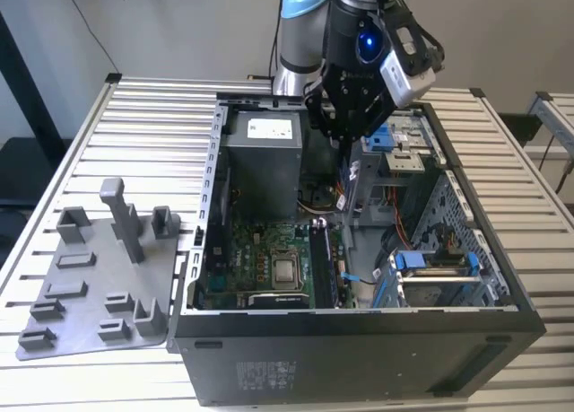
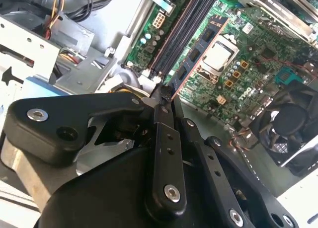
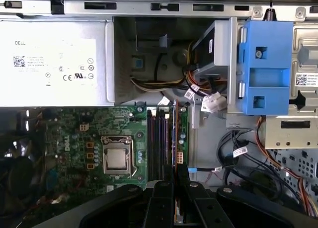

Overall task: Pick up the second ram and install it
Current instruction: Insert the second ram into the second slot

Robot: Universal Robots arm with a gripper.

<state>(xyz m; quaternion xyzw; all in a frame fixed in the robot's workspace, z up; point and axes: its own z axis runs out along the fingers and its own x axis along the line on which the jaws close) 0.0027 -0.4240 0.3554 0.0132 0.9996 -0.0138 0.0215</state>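
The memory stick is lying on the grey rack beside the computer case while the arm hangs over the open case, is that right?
Not quite. The second ram is not on the grey rack; the gripper has its jaws shut on it, as the second wrist view shows. The arm does hang over the open case.

Bright even light, soft shadows, darker corners inside the computer case [image 1: 359, 358]

The second ram [image 2: 198, 53], a long, narrow, flat dark memory stick with a coppery edge, stands on edge. One end is clamped in the end effector [image 2: 164, 95], and the rest reaches out beyond its fingertips.
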